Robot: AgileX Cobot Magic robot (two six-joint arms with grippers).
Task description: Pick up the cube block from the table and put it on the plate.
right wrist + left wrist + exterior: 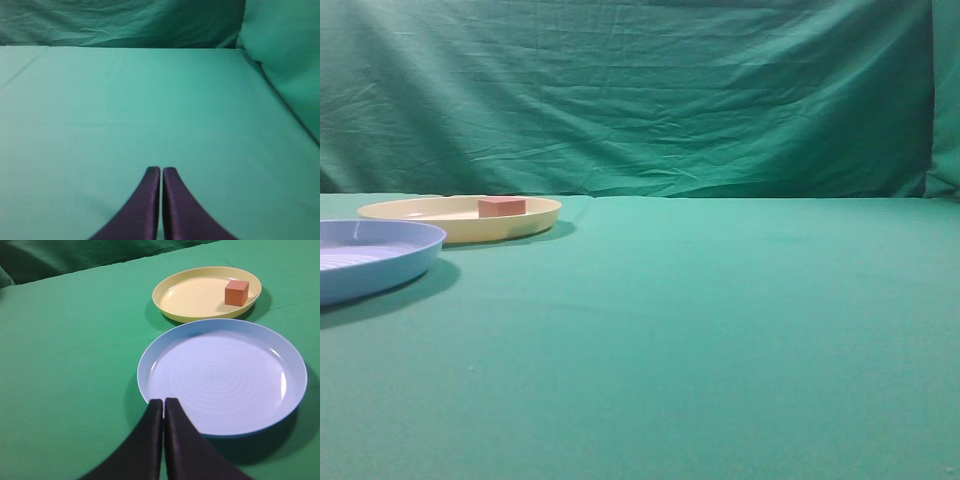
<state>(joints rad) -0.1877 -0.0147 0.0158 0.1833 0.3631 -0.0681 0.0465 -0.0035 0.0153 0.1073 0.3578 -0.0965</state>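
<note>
Left tool [163,402] pressed together, dark fingers [150,440] meeting along a thin seam with nothing between them; tips poised over the near rim of the blue plate [222,377], whether touching it or above it impossible to tell. Right tool [161,171] likewise closed tight, fingers [175,210] side by side and holding nothing; only bare green cloth of the bench [150,100] beneath and ahead of it, with the green backdrop [120,22] rising at the far edge and a fold of the same cloth at the right.

Beyond the left tool: light blue ribbed plate, wide and shallow, lying flat on the bench [65,350]; just behind it, nearly touching rim to rim in the left wrist view, the pale yellow plate [187,295]; inside that plate, toward its right side and close to the rim, the cube block [236,292], upright, resting on the plate floor, lighter on top and darker on the sides.

From the exterior view, at bench height: cube block [501,206] sitting in the yellow plate [535,222], top poking above the low rim; blue plate [380,262] nearer the camera at the left edge, partly cut off; neither tool seen there; rest of the bench [720,330] plain green, wrinkled backdrop [640,90] behind.
</note>
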